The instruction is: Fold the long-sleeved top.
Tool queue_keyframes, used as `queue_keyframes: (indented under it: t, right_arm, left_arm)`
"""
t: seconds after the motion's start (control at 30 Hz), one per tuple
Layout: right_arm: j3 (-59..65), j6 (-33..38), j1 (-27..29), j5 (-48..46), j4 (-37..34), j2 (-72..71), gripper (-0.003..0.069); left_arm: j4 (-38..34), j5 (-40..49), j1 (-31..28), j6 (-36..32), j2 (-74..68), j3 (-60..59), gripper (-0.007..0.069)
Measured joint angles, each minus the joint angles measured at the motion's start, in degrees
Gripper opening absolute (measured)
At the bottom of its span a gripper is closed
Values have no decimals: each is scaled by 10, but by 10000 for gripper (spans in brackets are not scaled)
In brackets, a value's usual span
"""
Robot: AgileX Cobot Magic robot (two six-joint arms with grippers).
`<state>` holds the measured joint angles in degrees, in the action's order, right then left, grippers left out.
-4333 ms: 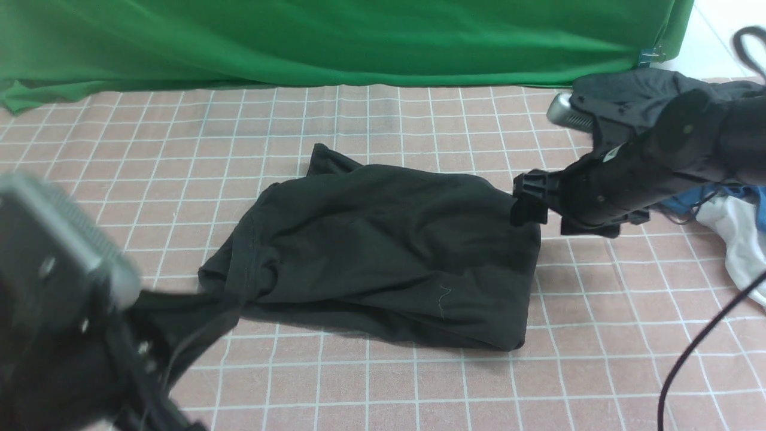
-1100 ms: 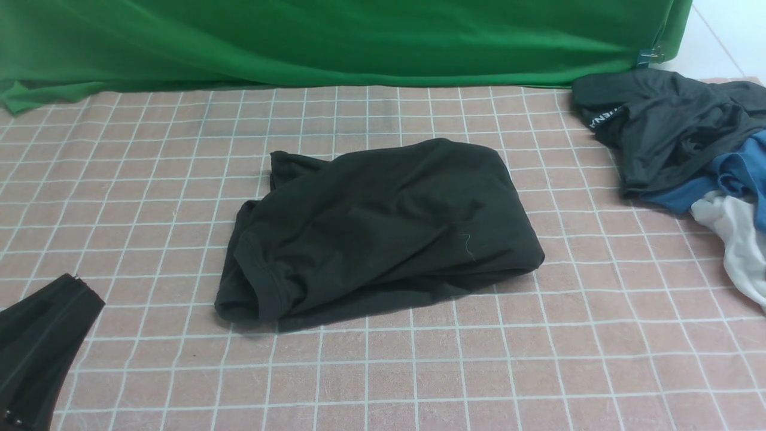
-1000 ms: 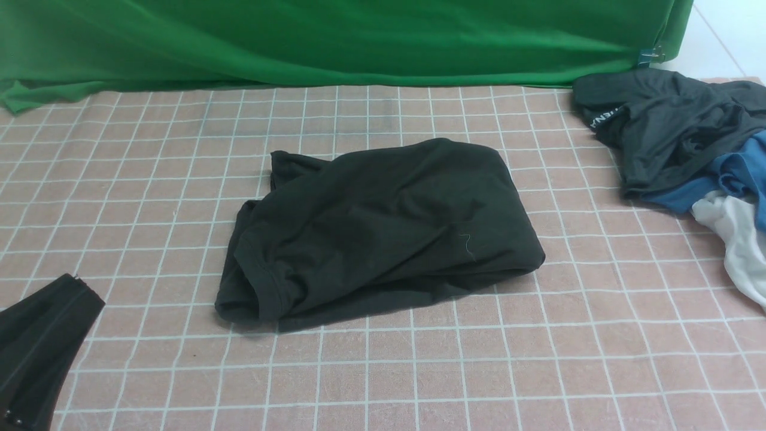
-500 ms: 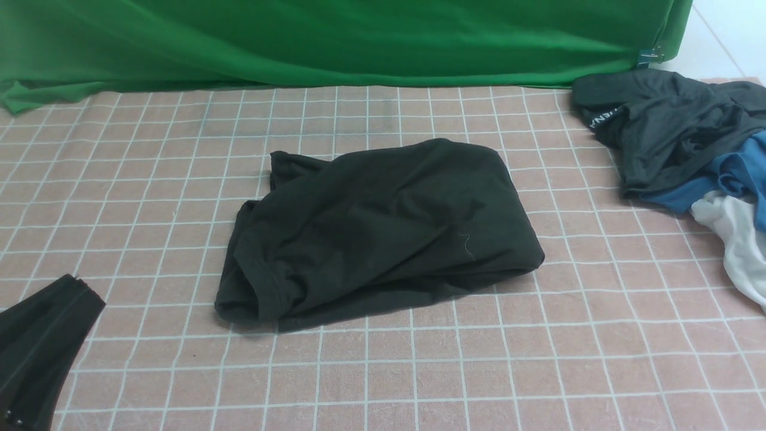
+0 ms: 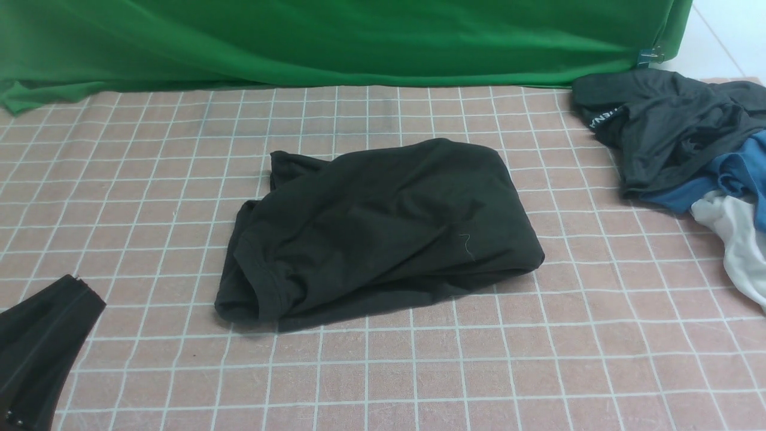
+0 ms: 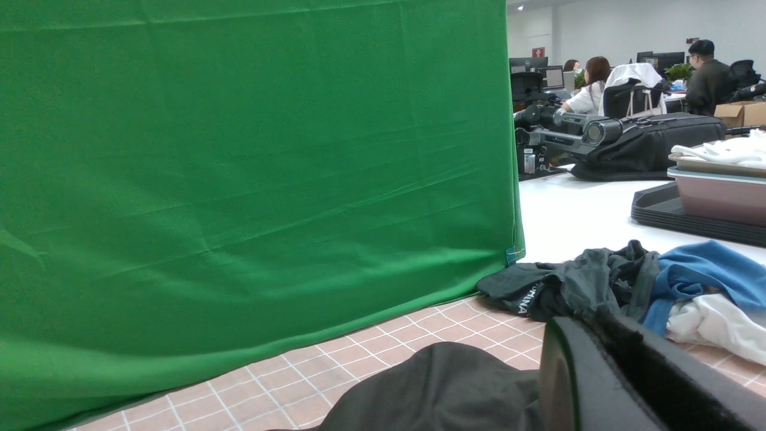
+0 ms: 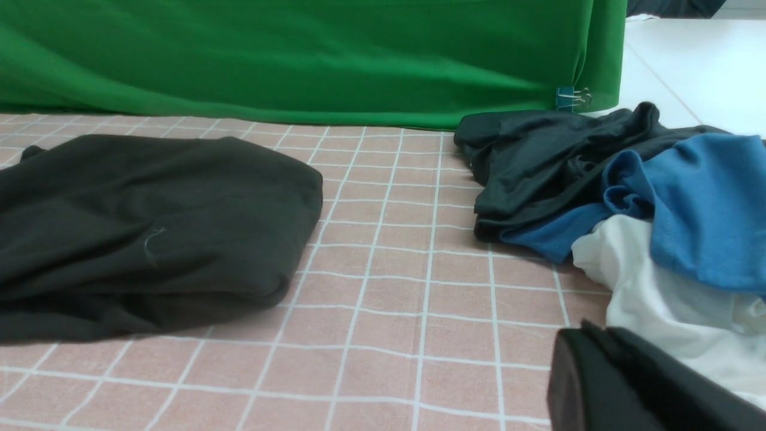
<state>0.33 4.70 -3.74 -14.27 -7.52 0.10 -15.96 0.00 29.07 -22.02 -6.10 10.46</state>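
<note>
Both arms have pulled back since the earliest frame, where they reached over the cloth; the black top, then spread wider with the open right gripper at its right edge, now lies alone as a tighter bundle, unchanged over the last second.

One wide green fabric backdrop (image 5: 335,42) hangs along the far edge of the bench. One pink cloth with a white grid (image 5: 419,371) covers the bench surface.

One large black cotton long-sleeved top (image 5: 377,230) lies at the middle of the bench, folded into a rough, puffy rectangle with its left end bunched into a rolled, hemmed edge and one corner poking out toward the backdrop. A loose pale thread shows on its right half. No chest print or neck label is visible. Nothing touches it.

At the far right lies one heap of three garments: a crumpled dark grey garment with a white-lettered band (image 5: 664,129), a blue shirt (image 5: 724,179) partly under it, and a white cloth (image 5: 739,245) nearest the robot. The heap lies well apart from the top.

One left gripper (image 5: 36,347) shows only as a black tip at the near left corner, its jaws clenched on nothing. One right gripper (image 7: 634,383), seen only in its own wrist view, is likewise closed and empty.
</note>
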Motion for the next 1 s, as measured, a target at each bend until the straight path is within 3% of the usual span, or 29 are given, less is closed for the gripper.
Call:
queue_keyframes:
  t: [0.83,0.9,1.0]
  right_arm:
    - [0,0,0,0,0,-1,108]
    - [0,-2,0,0,0,-1,114]
    - [0,-2,0,0,0,-1,121]
  left_arm:
    - [0,-26,-7,-1,0,-28,19]
    - [-4,-92,-51,-6,0,-76,19]
    - [-7,-123,-112,-6,0,-103,19]
